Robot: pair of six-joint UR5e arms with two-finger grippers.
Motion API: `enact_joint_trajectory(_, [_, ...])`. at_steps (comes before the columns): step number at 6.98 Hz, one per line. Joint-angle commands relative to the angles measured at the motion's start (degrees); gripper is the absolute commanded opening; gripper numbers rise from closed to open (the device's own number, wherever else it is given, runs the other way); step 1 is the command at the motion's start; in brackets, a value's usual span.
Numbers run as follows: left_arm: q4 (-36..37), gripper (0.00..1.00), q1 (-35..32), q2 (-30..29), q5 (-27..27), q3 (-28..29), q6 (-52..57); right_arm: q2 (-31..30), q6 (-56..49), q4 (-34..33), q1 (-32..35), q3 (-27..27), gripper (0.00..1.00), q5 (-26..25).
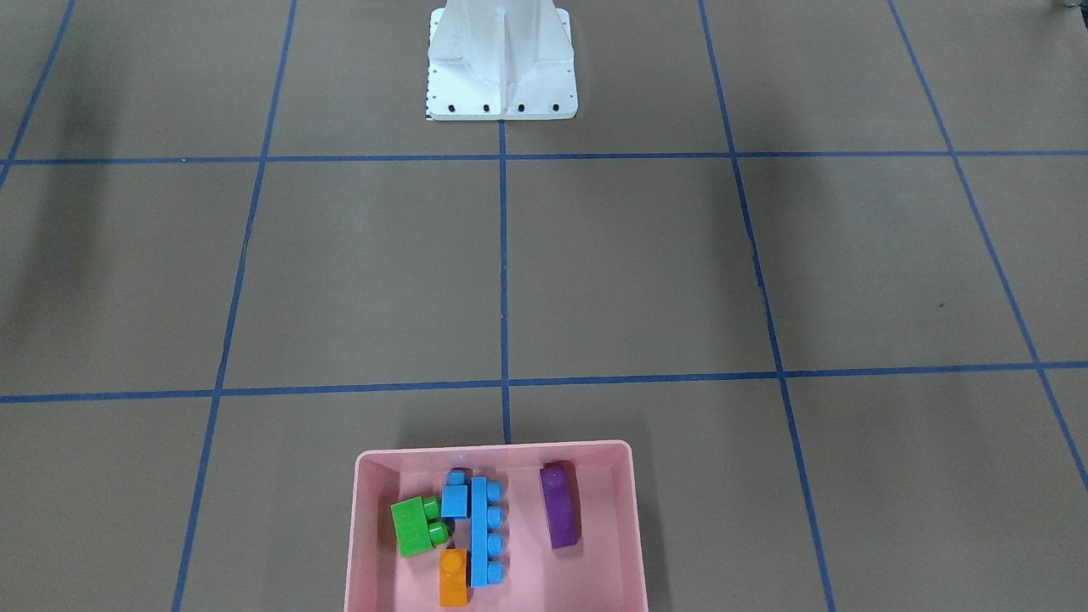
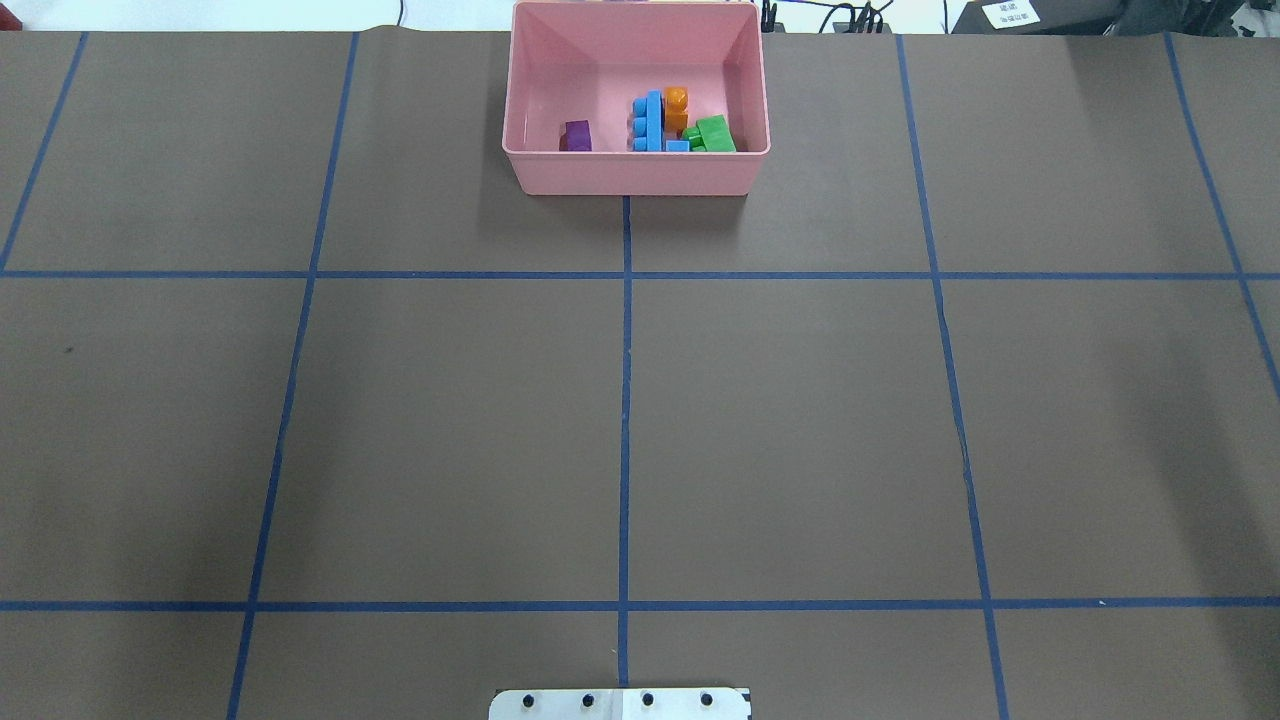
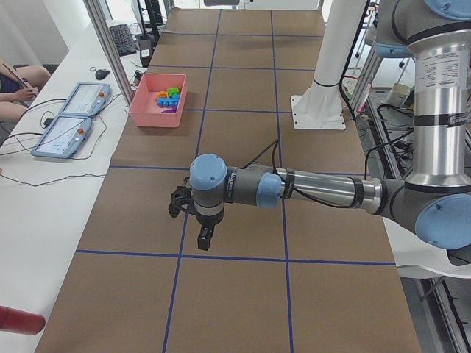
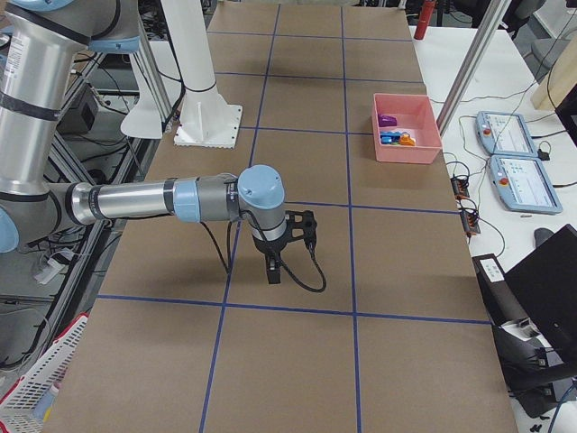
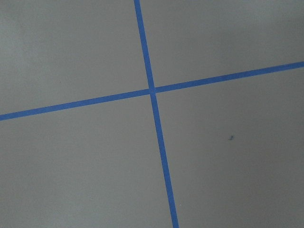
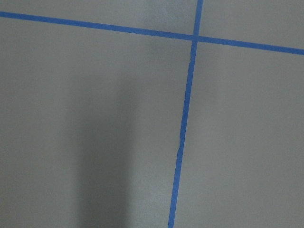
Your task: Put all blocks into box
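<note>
All five blocks lie inside the pink box [image 1: 493, 448], which sits at the far edge of the table [image 1: 637, 272], across from the white robot base [image 1: 501, 64].

In the front-facing view:
- The long blue four-stud brick [image 1: 481, 531] lies on its side near the middle, studs pointing sideways.
- The small blue one-stud brick [image 1: 455, 501] is right against one end of it.
- The orange brick [image 1: 453, 578] is right against the other end.
- The green two-stud brick [image 1: 416, 527] lies tilted just beside the small blue one.
- The purple elongated brick [image 1: 558, 506] lies apart from this cluster, on the other side of the long blue brick.

No brick shows on the table outside the box, so the task looks complete.

The left gripper [image 3: 204, 241] and the right gripper [image 4: 273, 273] hang over the table well apart from the box and point down. Each shows only in a side view, so it cannot be told whether their fingers are parted or closed. Nothing is seen held in either. Both wrist cameras show only bare table and blue tape lines [image 5: 152, 90].

The bricks are probably light, rigid and smooth. A pinch across the flat side walls should hold better than one over the rounded studs. The long blue brick is best taken near its middle so it does not swing. The box looks thin-walled and light, so it would likely slide if nudged.
</note>
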Motion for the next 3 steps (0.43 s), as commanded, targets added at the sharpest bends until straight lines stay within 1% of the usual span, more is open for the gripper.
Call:
enact_joint_trajectory(1, [-0.04,1.0,0.03,-0.21,0.02,0.1,0.04,0.06,0.03,0.04,0.0,0.08,1.0,0.11])
enact_joint_trajectory(3, [-0.04,1.0,0.03,0.05,0.02,-0.07,-0.05,-0.03,0.03,-0.04,0.0,0.08,1.0,0.11])
